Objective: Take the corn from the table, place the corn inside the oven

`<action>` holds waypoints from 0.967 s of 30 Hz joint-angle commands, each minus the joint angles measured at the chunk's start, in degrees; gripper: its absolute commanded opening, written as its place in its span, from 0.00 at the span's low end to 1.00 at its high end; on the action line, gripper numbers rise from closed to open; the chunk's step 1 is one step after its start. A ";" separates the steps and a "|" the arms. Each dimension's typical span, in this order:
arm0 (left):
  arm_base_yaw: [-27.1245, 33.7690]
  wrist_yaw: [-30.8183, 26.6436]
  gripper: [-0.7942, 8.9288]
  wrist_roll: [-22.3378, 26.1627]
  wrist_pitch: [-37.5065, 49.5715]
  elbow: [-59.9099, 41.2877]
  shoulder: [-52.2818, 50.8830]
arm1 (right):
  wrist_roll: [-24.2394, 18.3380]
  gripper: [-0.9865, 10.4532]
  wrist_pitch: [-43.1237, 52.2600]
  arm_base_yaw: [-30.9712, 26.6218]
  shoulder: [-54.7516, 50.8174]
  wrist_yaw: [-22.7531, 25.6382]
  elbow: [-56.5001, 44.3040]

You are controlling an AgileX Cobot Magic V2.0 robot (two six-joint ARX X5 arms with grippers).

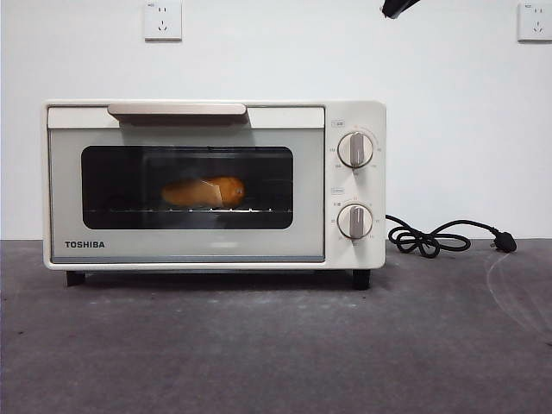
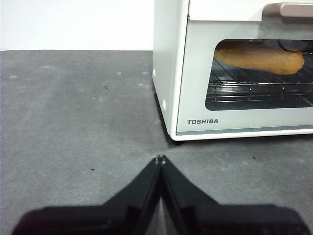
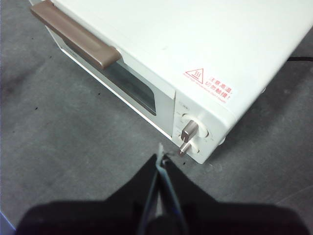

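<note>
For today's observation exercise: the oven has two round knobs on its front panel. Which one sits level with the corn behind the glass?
Neither exactly, but the lower knob is nearer the corn in height; the upper knob sits near the window's top edge on the oven.

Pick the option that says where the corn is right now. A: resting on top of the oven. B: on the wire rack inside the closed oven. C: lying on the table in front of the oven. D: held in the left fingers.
B: the corn shows through the oven window, lying on the rack behind the shut door.
</note>
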 commanded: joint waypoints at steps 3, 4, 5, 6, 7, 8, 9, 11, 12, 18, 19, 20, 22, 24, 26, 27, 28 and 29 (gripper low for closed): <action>-0.17 -0.02 0.08 0.70 0.42 -0.42 0.02 | 0.44 0.09 0.26 0.00 0.09 1.29 -0.35; -0.17 -0.02 0.08 0.70 0.42 -0.42 0.02 | 0.37 0.09 0.26 0.00 0.09 1.62 -0.35; -0.17 -0.02 0.08 0.70 0.42 -0.42 0.02 | -1.86 0.09 0.44 0.00 0.09 2.51 -0.35; -0.17 -0.02 0.08 0.70 0.42 -0.42 0.02 | -4.70 0.09 0.37 0.00 0.09 3.89 -0.35; -0.17 -0.02 0.08 0.70 0.42 -0.42 0.02 | -6.05 0.09 0.15 0.00 0.09 4.74 -0.37; -0.17 -0.02 0.08 0.70 0.42 -0.42 0.02 | -6.62 0.09 -0.20 -0.04 0.22 5.35 -0.37; -0.17 -0.02 0.08 0.70 0.42 -0.42 0.02 | -6.84 0.09 -1.18 -0.22 0.26 5.90 -0.37; -0.17 -0.02 0.08 0.70 0.42 -0.42 0.02 | -6.64 0.09 -2.25 -1.42 0.46 6.60 -0.52; -0.17 -0.02 0.08 0.70 0.42 -0.42 0.02 | -6.60 0.09 -2.38 -2.45 0.61 6.60 -0.72; -0.17 -0.02 0.08 0.70 0.42 -0.42 0.02 | -3.34 0.09 6.21 -11.50 -1.07 5.22 -8.20; -0.17 -0.02 0.08 0.70 0.44 -0.42 0.02 | -2.60 0.09 8.20 -13.03 -2.05 4.48 -10.23; -0.17 -0.02 0.08 0.70 0.42 -0.42 0.02 | -1.84 0.09 10.75 -14.88 -3.48 3.34 -12.87; -0.17 -0.02 0.08 0.70 0.42 -0.42 0.02 | -1.05 0.09 16.04 -18.21 -6.88 0.59 -18.40; -0.17 -0.02 0.08 0.70 0.44 -0.42 0.02 | -1.03 0.09 22.32 -21.00 -10.88 -1.90 -24.50; -0.17 -0.02 0.08 0.70 0.42 -0.42 0.02 | -0.87 0.09 29.42 -23.52 -15.72 -2.82 -31.28; -0.17 -0.02 0.08 0.70 0.42 -0.42 0.02 | -0.74 0.09 32.65 -24.61 -18.38 -2.80 -34.62; -0.17 -0.02 0.08 0.70 0.44 -0.42 0.02 | -0.66 0.09 35.08 -25.57 -20.74 -2.78 -37.35; -0.17 -0.02 0.08 0.70 0.42 -0.42 0.02 | -0.66 0.09 37.42 -26.69 -23.61 -2.78 -40.41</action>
